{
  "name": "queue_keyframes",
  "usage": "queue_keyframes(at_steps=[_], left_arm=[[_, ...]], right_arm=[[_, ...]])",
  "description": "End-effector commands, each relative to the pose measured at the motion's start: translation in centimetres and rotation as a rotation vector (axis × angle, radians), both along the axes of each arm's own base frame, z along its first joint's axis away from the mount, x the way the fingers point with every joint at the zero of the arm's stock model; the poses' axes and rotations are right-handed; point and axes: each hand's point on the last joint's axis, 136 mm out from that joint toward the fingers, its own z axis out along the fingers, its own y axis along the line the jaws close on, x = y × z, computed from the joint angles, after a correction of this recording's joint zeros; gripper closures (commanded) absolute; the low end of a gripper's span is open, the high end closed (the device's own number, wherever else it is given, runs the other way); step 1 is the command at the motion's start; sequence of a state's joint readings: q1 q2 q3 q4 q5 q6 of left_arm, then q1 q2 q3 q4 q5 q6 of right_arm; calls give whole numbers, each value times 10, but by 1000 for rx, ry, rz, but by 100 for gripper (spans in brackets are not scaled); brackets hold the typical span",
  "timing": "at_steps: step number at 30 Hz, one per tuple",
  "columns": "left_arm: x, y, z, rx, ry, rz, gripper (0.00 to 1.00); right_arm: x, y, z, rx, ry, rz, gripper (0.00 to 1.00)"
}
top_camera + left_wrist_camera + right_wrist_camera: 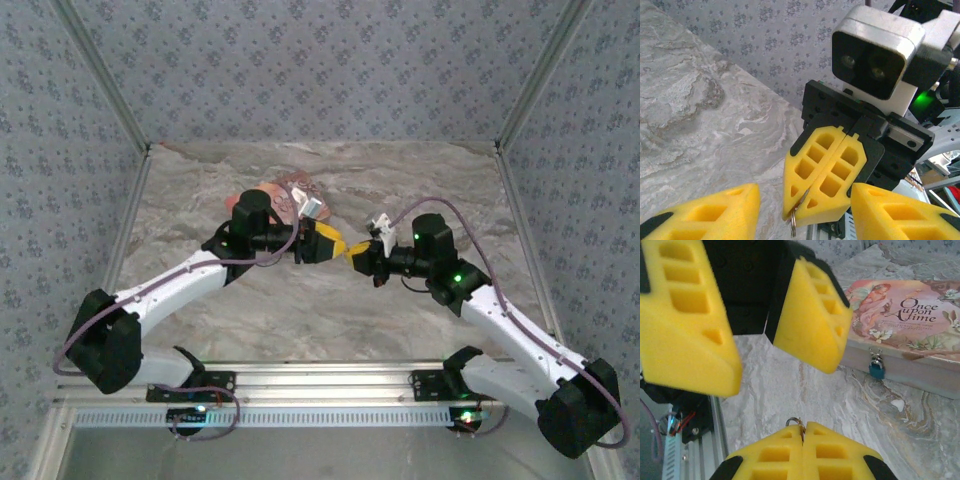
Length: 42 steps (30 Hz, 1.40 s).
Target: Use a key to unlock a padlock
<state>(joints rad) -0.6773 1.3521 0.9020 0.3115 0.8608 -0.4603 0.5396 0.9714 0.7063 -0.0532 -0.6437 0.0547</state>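
The 2 arms meet above the table [300, 325]. The right gripper [802, 429] pinches the key [795, 423]; the left gripper [338, 243] gapes wide facing it. The padlock [876, 367] hangs on a pink box [912, 315].

white arms [175, 283], black joints [105, 345]

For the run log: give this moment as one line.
left gripper: open | right gripper: shut on key | padlock: hanging on box
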Motion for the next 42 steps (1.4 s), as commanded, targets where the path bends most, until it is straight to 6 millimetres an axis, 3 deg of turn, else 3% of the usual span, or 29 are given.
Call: queue_keyframes(at_steps=[1, 26, 33, 37, 40, 42], left_arm=[[-8, -6, 20, -43, -53, -59, 51], [-16, -17, 9, -15, -43, -117, 72], [-17, -16, 9, -9, -52, -122, 86], [-17, -16, 11, -11, -58, -117, 100], [-15, -15, 15, -17, -67, -100, 100], [-12, -14, 18, -20, -76, -71, 100]], right_arm=[[-3, 1, 10, -38, -87, 44, 100], [-3, 11, 29, 24, -93, 68, 100], [-1, 11, 36, 75, -77, 62, 100], [1, 8, 38, 100, -66, 54, 100], [0, 6, 33, 91, -45, 55, 95], [-2, 3, 29, 94, -22, 59, 85]])
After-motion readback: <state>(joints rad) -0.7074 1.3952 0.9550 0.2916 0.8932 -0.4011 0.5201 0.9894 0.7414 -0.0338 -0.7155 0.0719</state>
